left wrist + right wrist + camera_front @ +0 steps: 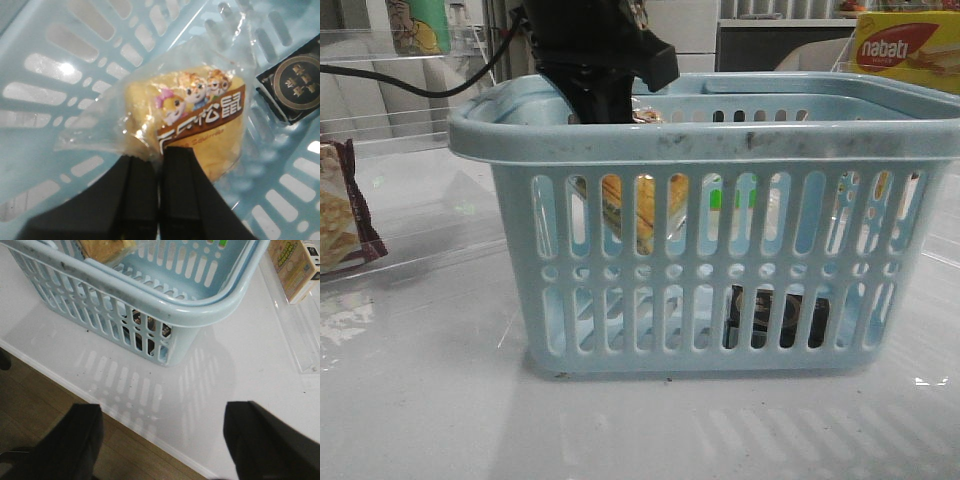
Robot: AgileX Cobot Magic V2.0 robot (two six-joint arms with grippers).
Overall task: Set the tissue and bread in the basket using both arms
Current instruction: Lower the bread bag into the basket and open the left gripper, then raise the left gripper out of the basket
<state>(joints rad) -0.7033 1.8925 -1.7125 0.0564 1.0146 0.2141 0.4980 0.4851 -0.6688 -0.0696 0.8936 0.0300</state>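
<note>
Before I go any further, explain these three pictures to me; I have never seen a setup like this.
A two-armed robot is packing a light-blue basket standing on a white table. The front picture looks across the table. The other two come from cameras on each wrist. The left gripper, reaching inside the basket, is shut on the bread, a clear pack of golden bread. The black tissue pack already lies on the basket's floor. The right gripper hangs open outside the basket, holding nothing.
</note>
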